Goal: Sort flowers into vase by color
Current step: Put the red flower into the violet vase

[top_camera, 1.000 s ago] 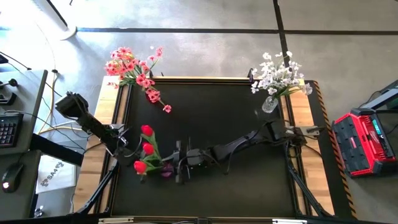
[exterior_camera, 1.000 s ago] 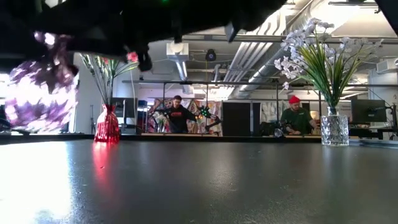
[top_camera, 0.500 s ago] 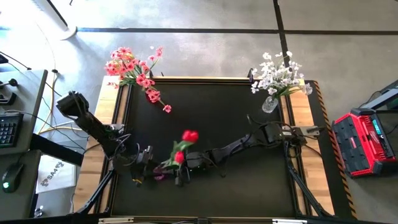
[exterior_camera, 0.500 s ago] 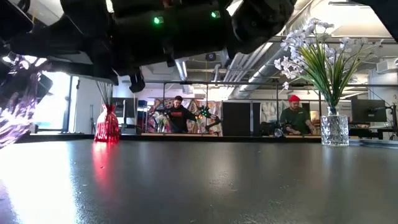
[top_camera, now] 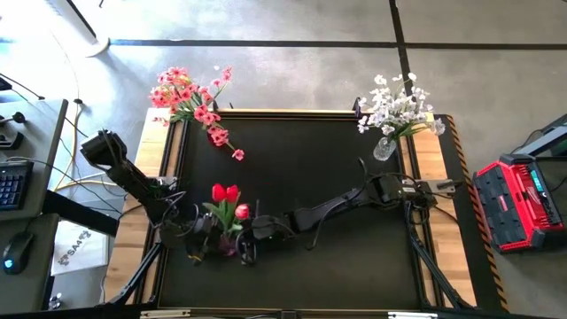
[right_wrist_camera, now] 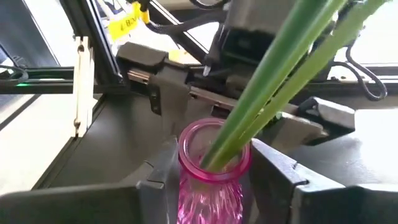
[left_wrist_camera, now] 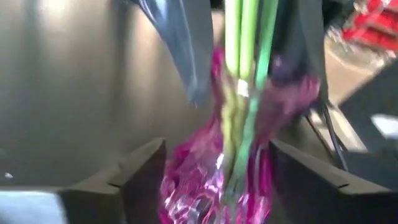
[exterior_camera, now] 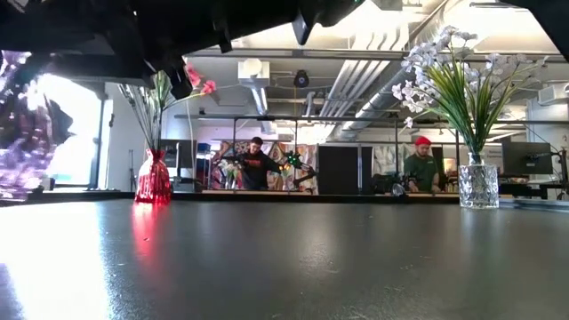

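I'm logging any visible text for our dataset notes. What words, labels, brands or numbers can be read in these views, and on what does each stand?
No text can be read with certainty.
Yellow tag on the frame behind the pink vase, right wrist view: dark print, too blurred to read.
White sheet left of the table, high view: printed mark, too small to read.
Red case right of the table: no legible label.

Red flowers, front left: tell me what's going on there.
The red flowers have their stems in a pink vase. The right gripper holds that vase; the left gripper is open on either side of it, not touching. The pink flowers and white flowers stand at the back corners.
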Available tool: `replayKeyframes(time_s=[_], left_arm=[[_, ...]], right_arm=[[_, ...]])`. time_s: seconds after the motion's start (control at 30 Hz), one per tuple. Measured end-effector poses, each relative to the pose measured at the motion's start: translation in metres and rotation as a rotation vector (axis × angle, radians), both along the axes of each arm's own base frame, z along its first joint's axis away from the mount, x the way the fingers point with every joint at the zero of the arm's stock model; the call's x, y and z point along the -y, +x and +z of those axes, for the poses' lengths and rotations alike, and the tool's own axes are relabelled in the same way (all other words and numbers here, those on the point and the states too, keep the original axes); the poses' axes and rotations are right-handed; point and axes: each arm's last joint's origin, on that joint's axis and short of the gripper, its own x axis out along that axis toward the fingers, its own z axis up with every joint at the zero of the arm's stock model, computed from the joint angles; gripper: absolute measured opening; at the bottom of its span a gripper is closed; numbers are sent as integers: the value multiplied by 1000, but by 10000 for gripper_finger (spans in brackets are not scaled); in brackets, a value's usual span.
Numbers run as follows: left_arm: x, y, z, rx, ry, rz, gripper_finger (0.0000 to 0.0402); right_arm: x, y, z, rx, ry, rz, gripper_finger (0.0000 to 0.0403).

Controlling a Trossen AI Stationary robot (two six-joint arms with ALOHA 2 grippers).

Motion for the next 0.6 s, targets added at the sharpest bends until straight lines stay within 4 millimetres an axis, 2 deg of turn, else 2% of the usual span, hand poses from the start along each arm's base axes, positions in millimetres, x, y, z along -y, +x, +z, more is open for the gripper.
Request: replayKeyframes(time_s=[0.1, 0.2, 0.33, 0.6], left_arm=[[1, -2, -4, -57, 13, -87, 291], [2, -6, -11, -178, -34, -163, 308], [1, -12, -19, -336, -117, -207, 311], [4, -22, -19, -418, -179, -174, 309]], right_arm=[[0, 0, 0, -1, 2, 7, 133], [1, 0, 3, 9, -1, -3, 135], [11, 2, 6, 9, -16, -46, 136], [17, 4, 8, -70, -57, -54, 137]])
